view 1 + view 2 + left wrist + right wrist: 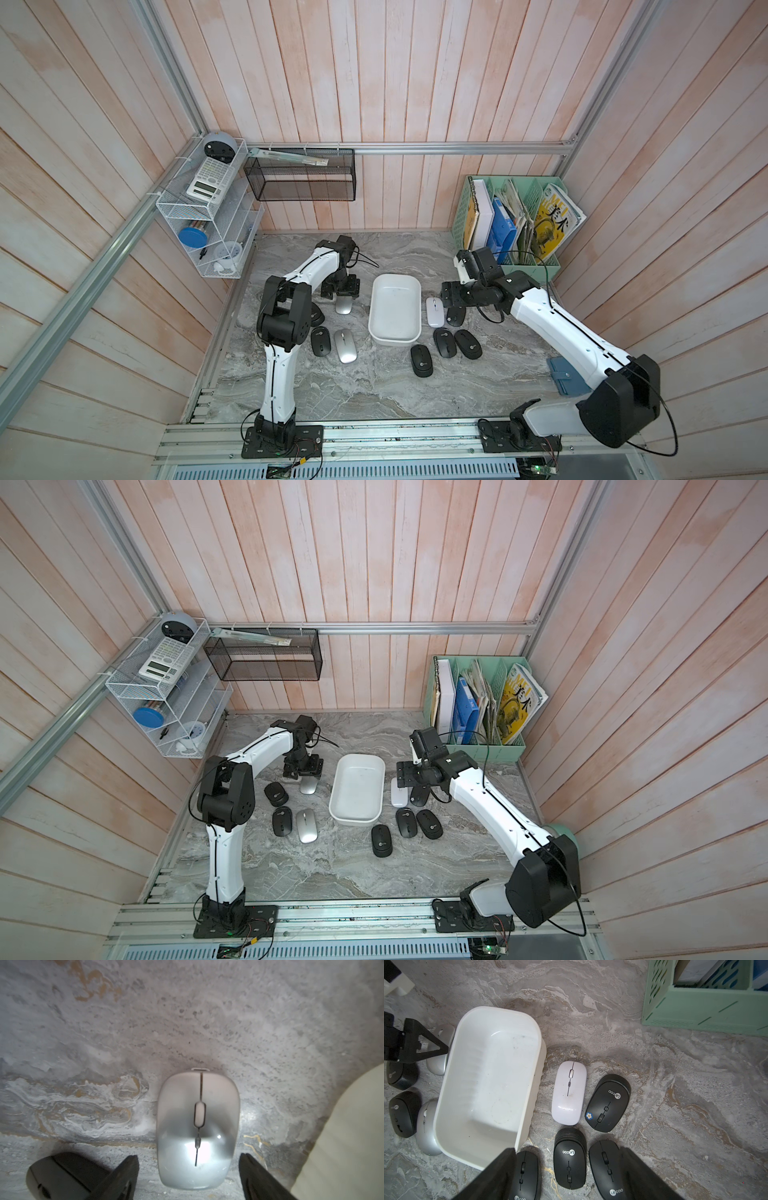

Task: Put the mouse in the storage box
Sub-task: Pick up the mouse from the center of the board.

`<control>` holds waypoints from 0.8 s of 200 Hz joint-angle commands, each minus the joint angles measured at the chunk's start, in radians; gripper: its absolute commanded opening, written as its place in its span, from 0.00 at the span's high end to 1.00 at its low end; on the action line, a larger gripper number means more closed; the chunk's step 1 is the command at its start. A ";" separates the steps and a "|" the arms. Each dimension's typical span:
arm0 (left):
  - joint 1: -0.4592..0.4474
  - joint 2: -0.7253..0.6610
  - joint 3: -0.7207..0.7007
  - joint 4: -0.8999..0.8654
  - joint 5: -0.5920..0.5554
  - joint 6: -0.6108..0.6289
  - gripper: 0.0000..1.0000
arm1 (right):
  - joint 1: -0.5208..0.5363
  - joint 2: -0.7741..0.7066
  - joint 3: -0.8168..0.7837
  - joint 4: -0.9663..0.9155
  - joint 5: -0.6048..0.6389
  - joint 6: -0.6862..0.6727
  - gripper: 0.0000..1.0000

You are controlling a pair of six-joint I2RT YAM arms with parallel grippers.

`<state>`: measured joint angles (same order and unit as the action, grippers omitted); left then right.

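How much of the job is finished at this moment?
Done: nothing, the box is empty. In hand: the left gripper is open, its fingers either side of a silver mouse, not gripping it. The right gripper is open above the black mice. Left: every mouse lies on the table.

**Flanking the storage box [395,309] with mice**

Holding it at the middle of the table [374,395]. Keeping four mice [345,351] left of it, with the farthest mouse [344,306] just beside its left wall. Keeping two mice [434,311] side by side right of it, three more mice [444,343] nearer, trailing past its near right corner. Standing the file organizer [695,1012] far right.
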<state>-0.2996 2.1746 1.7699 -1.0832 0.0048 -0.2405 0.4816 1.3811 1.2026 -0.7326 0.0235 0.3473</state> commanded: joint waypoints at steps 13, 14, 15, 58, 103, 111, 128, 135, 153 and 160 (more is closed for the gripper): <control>-0.003 0.004 -0.022 0.030 -0.020 -0.014 0.19 | -0.004 -0.017 -0.019 0.004 -0.004 0.010 0.16; -0.004 0.004 -0.022 0.030 -0.019 -0.014 0.19 | -0.004 -0.017 -0.018 0.004 -0.005 0.011 0.16; -0.003 0.005 -0.022 0.030 -0.017 -0.014 0.19 | -0.004 -0.017 -0.018 0.004 -0.005 0.011 0.16; -0.001 0.010 -0.053 0.076 0.041 -0.029 0.19 | -0.004 -0.025 -0.016 0.004 -0.008 0.012 0.16; 0.000 0.020 -0.073 0.091 0.057 -0.045 0.21 | -0.004 -0.031 -0.024 0.006 -0.010 0.016 0.16; -0.001 0.023 -0.073 0.089 0.054 -0.047 0.23 | -0.004 -0.031 -0.027 0.010 -0.009 0.016 0.16; 0.000 0.028 -0.073 0.078 0.050 -0.053 0.30 | -0.004 -0.031 -0.027 0.010 -0.010 0.020 0.16; 0.000 0.028 -0.077 0.077 0.047 -0.053 0.33 | -0.005 -0.031 -0.026 0.013 -0.011 0.021 0.16; -0.002 0.027 -0.082 0.068 0.030 -0.060 0.42 | -0.003 -0.033 -0.030 0.019 -0.021 0.027 0.16; -0.002 0.027 -0.085 0.067 0.025 -0.061 0.45 | -0.004 -0.033 -0.033 0.023 -0.025 0.030 0.16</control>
<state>-0.2996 2.1822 1.7042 -1.0107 0.0471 -0.2916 0.4816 1.3666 1.1866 -0.7261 0.0174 0.3588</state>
